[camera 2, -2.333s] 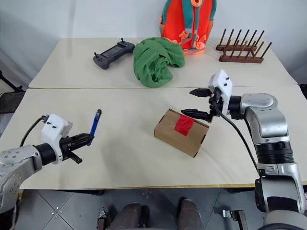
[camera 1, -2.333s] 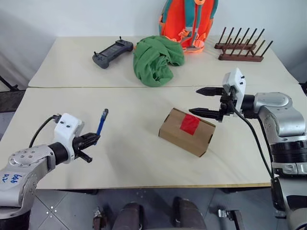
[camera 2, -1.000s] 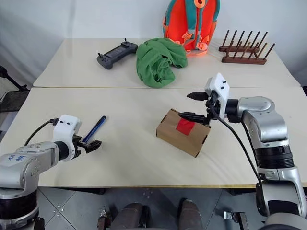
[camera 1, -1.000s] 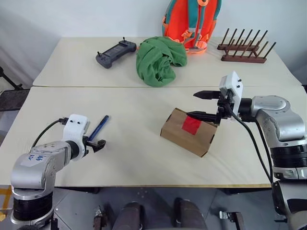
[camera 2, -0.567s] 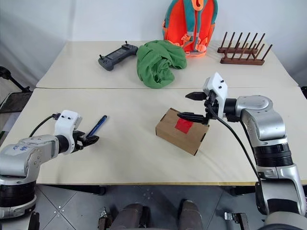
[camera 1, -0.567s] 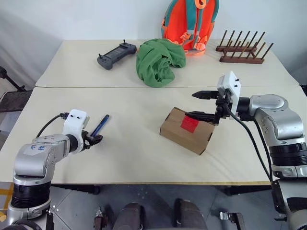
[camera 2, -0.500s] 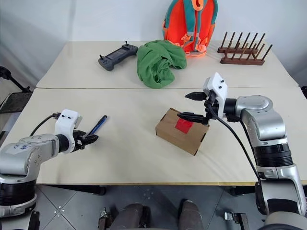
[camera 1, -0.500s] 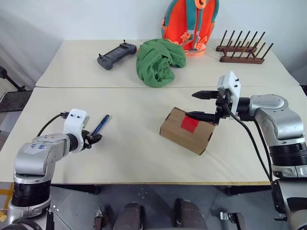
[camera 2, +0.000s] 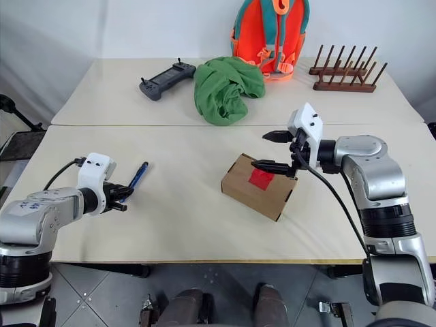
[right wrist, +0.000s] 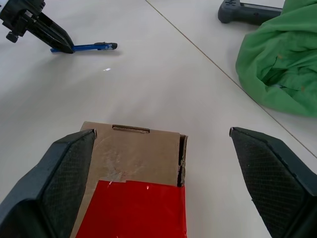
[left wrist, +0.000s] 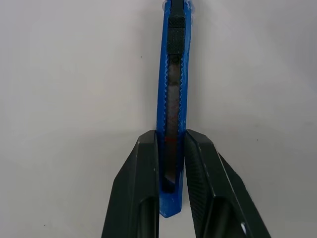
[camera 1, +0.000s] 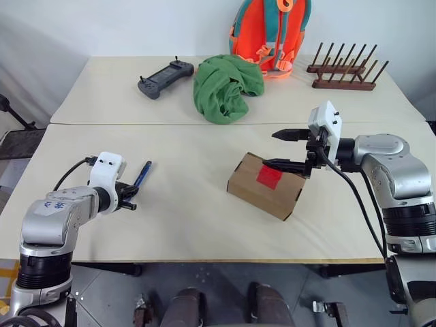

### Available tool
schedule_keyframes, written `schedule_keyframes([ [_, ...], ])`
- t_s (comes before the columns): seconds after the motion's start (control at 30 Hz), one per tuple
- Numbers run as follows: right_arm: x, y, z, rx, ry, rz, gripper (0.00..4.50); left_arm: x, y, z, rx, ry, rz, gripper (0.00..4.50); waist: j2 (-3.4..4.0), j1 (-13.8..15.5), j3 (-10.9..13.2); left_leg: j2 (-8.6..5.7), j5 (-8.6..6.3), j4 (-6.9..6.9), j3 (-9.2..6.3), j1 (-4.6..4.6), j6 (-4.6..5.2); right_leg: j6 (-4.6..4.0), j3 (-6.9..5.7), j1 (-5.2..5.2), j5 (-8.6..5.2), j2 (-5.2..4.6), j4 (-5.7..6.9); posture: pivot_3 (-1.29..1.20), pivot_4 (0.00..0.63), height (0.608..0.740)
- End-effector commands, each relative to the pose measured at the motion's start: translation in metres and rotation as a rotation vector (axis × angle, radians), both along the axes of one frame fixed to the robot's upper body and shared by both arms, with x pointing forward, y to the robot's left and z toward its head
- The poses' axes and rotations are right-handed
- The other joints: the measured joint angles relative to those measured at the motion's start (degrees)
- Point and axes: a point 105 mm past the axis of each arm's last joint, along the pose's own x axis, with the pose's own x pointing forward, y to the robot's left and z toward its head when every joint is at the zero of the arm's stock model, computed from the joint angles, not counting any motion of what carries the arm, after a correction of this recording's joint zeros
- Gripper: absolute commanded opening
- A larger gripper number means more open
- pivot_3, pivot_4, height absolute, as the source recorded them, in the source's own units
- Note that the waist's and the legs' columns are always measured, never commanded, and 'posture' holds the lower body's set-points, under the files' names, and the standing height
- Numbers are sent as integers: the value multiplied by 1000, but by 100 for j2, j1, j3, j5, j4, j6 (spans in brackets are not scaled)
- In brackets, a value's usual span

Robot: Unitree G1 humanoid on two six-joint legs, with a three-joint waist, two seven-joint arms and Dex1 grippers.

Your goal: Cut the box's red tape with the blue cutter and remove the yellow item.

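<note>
While head cam hides contact, left wrist cam shows my left gripper [left wrist: 171, 163] low, fingers clamped on blue cutter [left wrist: 172, 79]; right gripper [camera 1: 285, 149] level, spread above box [camera 1: 267, 186].

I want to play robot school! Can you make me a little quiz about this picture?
1. True or false: the red tape on the box is already cut.
2. What are the left gripper fingers closed around? A) the green cloth B) the blue cutter C) the grey controller
3. Fill in: the right gripper hangs wide open just above the ____.

Key
1. False: the tape looks whole.
2. B: the fingers squeeze the cutter's near end, which lies on the table.
3. Box.
</note>
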Motion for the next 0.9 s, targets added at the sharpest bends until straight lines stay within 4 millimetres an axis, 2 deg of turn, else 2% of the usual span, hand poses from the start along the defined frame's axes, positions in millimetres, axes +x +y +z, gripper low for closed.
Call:
schedule_keyframes([
  [0.03,-4,-3,13,7,-51,6,4500,-7,1,-24,-3,103,0,413,0,-3,0,0,0,0,0,0,0,0,0,0,0,0,0,0,150,740],
  [0.37,-4,-3,14,10,-53,-1,4500,-7,-1,-17,18,71,-48,409,1,-2,0,8,0,-2,0,-2,0,0,0,-3,0,0,-1,0,150,740],
  [0.63,-12,1,19,-7,-69,45,4500,-32,-40,14,-26,-127,-469,409,-3,-17,3,14,-7,-30,20,-22,-2,1,3,-46,0,0,-7,0,150,740],
  [0.73,-30,23,20,15,-42,118,4500,-39,-40,20,15,-215,-619,409,-4,-19,4,11,-15,-38,21,-36,-6,1,-11,-63,1,5,-12,0,150,740],
  [0.83,-56,43,15,-5,25,212,3870,-46,-40,19,65,-235,-738,409,-4,-17,5,11,-19,-56,20,-36,-10,1,-28,-67,0,11,-22,0,150,740],
  [0.9,-67,52,11,-28,40,249,3234,-52,-42,17,88,-231,-820,409,-4,-16,5,9,-20,-63,23,-37,-8,1,-30,-67,0,10,-26,0,150,740],
])
